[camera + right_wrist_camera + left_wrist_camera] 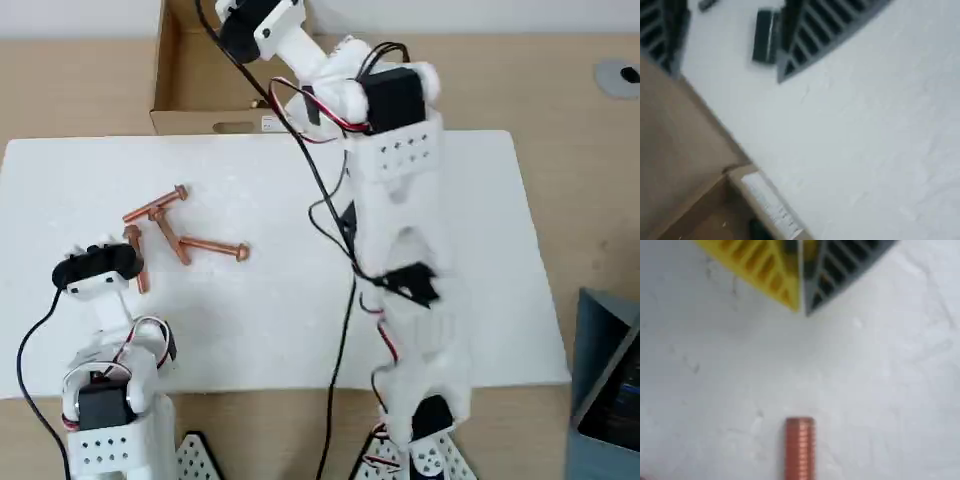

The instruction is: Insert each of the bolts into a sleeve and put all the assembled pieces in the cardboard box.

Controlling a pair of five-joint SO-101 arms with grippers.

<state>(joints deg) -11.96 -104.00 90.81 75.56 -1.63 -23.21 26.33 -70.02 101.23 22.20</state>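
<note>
The left end effector (801, 307) is hanging clenched on nothing, with a bolt (800, 447) lying on the surface (880, 405) near its tips; descending shut, it is likely risking knocking the bolt away. The right end effector (730, 72) is gaping released beside the cardboard box (685, 165), possibly risking clipping its wall.

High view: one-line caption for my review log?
Right arm extended over the white mat to the brown cardboard box; left arm sits beside a cluster of copper-coloured metal bolts.
</note>
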